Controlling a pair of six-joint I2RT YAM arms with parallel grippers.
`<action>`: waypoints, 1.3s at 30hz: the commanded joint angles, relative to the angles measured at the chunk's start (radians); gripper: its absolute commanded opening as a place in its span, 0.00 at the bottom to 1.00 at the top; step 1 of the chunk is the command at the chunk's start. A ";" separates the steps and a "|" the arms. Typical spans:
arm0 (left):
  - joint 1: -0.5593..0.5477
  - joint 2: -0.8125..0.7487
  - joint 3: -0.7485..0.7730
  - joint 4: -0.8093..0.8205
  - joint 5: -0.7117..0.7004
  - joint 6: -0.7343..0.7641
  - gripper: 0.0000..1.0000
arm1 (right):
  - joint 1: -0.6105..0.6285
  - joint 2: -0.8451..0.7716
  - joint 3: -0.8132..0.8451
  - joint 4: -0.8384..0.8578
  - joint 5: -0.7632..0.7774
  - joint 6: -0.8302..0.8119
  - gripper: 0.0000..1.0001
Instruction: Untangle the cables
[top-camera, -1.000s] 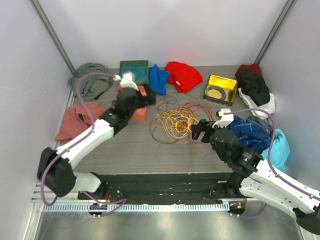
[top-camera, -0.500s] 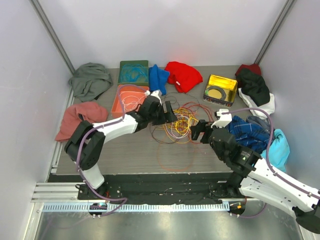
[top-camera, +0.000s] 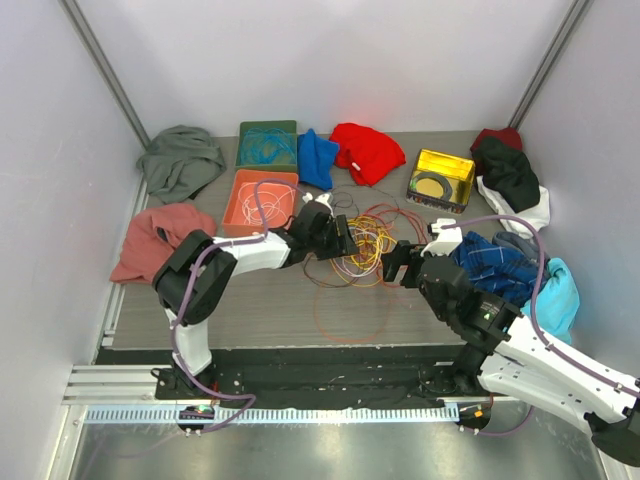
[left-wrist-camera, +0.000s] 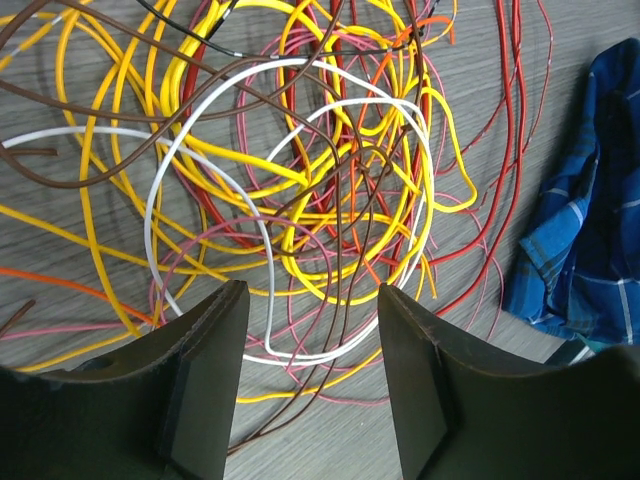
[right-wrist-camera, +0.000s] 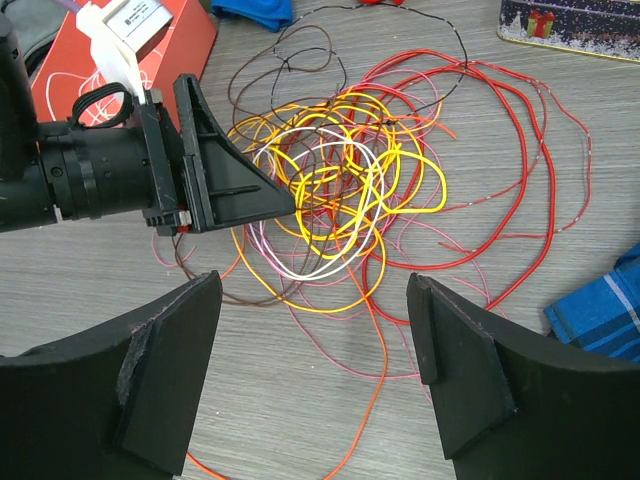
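Now the left hand (left-wrist-camera: 310, 300), parted and empty, is hovering at the left edge of the cables (top-camera: 355, 245); the right hand (right-wrist-camera: 315, 290), spread wide, is hanging over the right side of the cables

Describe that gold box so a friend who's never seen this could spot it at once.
On the grey table, look past the cables to the far right side. Between the red cloth and the dark cloth sits a square tin. It is the only shiny gold thing there, open on top, with a dark ring lying inside.
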 joint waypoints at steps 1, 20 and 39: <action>-0.001 0.018 0.002 0.076 0.015 -0.018 0.53 | 0.000 0.005 0.033 0.022 0.022 -0.002 0.83; -0.007 -0.478 0.198 -0.432 -0.198 0.280 0.00 | 0.002 0.001 0.018 0.096 0.020 0.005 0.84; -0.042 -0.474 0.630 -0.657 -0.247 0.411 0.00 | 0.000 0.108 0.088 0.439 -0.168 -0.156 0.85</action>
